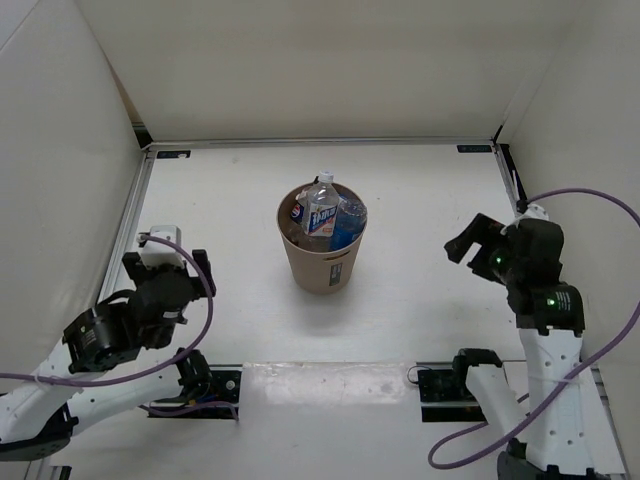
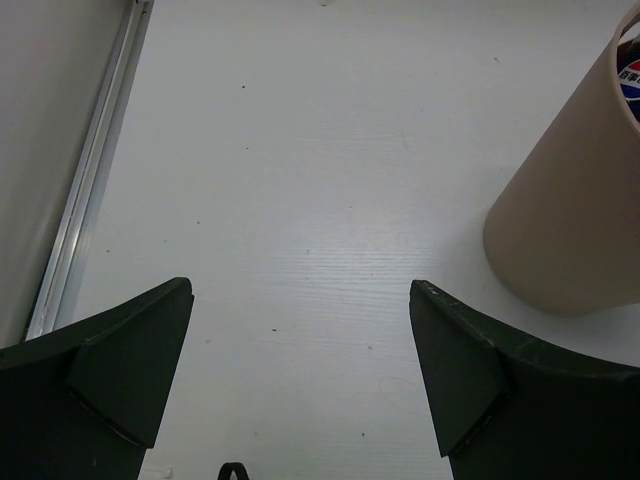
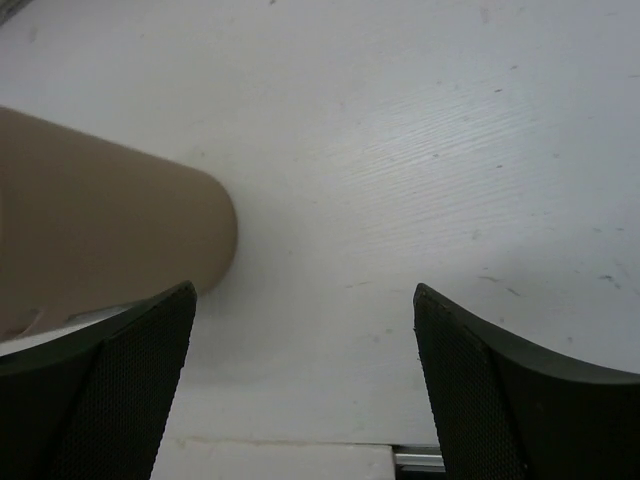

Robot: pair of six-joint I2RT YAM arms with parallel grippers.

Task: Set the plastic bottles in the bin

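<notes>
The tan bin (image 1: 322,262) stands upright near the table's middle, with plastic bottles (image 1: 323,210) packed inside; one clear bottle with a blue label pokes above the rim. In the left wrist view the bin's side (image 2: 578,215) fills the right edge, with a bit of blue label at its mouth. The right wrist view has the bin (image 3: 100,235) at the left. My left gripper (image 1: 172,252) hangs open to the left of the bin, holding nothing. My right gripper (image 1: 468,240) is open and holds nothing, off to the bin's right.
White walls close the table on three sides. A metal rail (image 2: 85,190) runs along the left edge. Black base plates (image 1: 440,385) sit at the near edge, with purple cables (image 1: 600,205) looping from both arms.
</notes>
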